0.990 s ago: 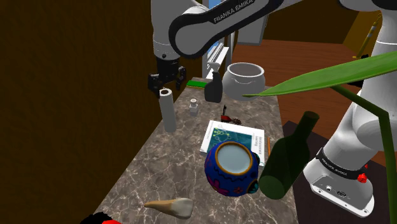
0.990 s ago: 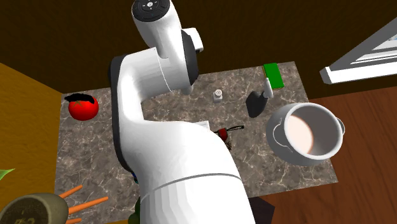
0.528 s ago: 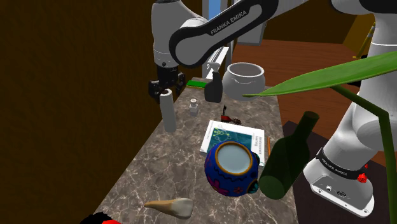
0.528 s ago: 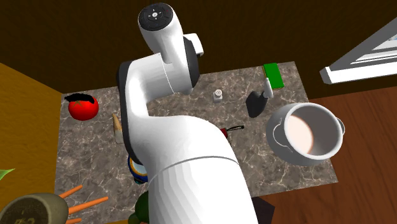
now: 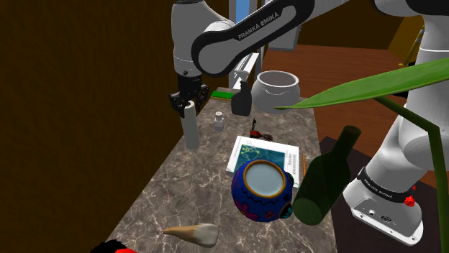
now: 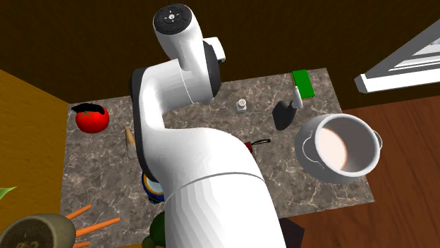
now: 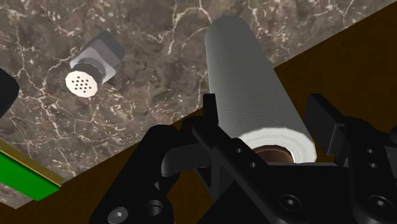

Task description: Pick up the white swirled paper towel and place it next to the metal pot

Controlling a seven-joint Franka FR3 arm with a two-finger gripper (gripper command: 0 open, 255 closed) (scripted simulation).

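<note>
The white Franka arm (image 5: 237,36) arches over a long white-veined marble countertop (image 5: 209,180) and reaches down at its far end. Going by the shoulder view, the metal pot (image 5: 277,90) sits at the far end of the counter, at about two o'clock from the paper towel roll (image 5: 191,129) and well apart from it. A dark green glass bottle (image 5: 327,176) leans at the near edge, at three o'clock from a blue painted bowl (image 5: 262,190). A booklet (image 5: 262,154) lies flat at twelve o'clock from that bowl, touching it. A long green leaf (image 5: 374,83) cuts across above them.

The roll is greyish white with a brown core and stands upright close to the counter's edge, at ten o'clock from the bowl. The black gripper (image 5: 188,100) is down over its top. Its fingers (image 7: 210,118) are close in with one on each side of the roll's upper end. One finger lies against the paper and the other is just beside it, so I would not call the roll clasped.

A black spray bottle (image 5: 241,99) stands just at nine o'clock from the pot. A tomato (image 6: 92,120) sits at the counter's other end. A small shaker (image 5: 219,121) stands at three o'clock from the roll, near it.
</note>
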